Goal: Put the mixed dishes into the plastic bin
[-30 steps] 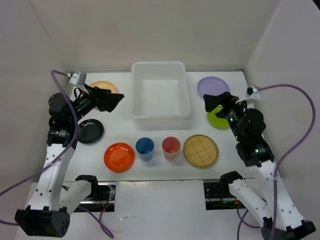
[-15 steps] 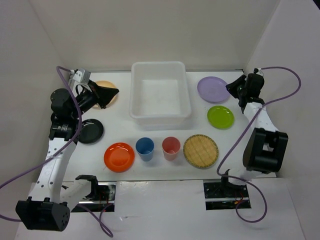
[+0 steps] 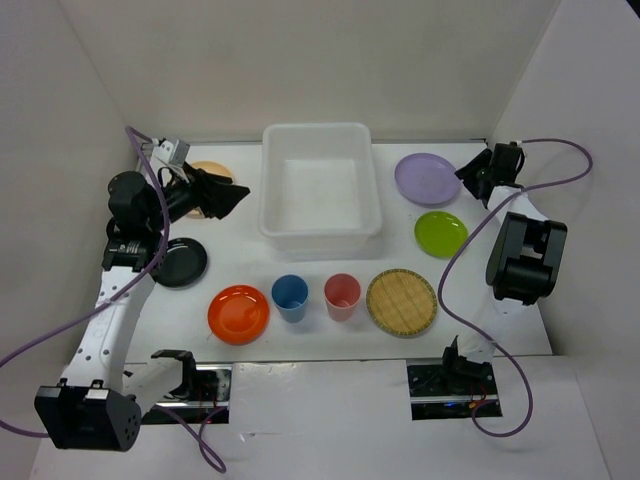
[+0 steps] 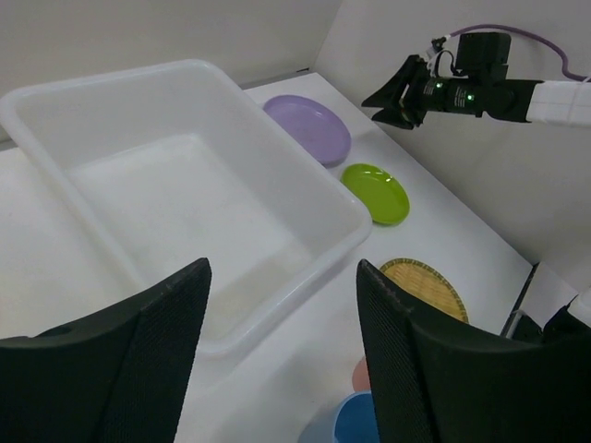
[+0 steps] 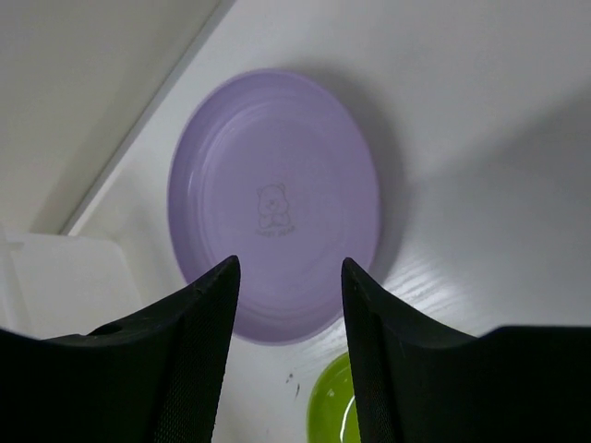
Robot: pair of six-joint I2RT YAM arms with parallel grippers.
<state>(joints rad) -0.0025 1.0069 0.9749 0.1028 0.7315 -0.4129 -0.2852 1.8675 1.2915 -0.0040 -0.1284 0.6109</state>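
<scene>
The right claw (image 5: 288, 277) hangs with its jaws apart and empty over the purple plate (image 5: 274, 208), which lies flat at the top view's upper right, right of the plastic bin (image 3: 318, 129); it is probably light, stiff and slick, so pinch its raised rim.

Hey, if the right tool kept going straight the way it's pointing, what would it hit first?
Most likely the purple plate. In the wrist view it lies straight ahead of the right tool, framed between its open jaws, nothing in between, though depth is hard to judge.
</scene>
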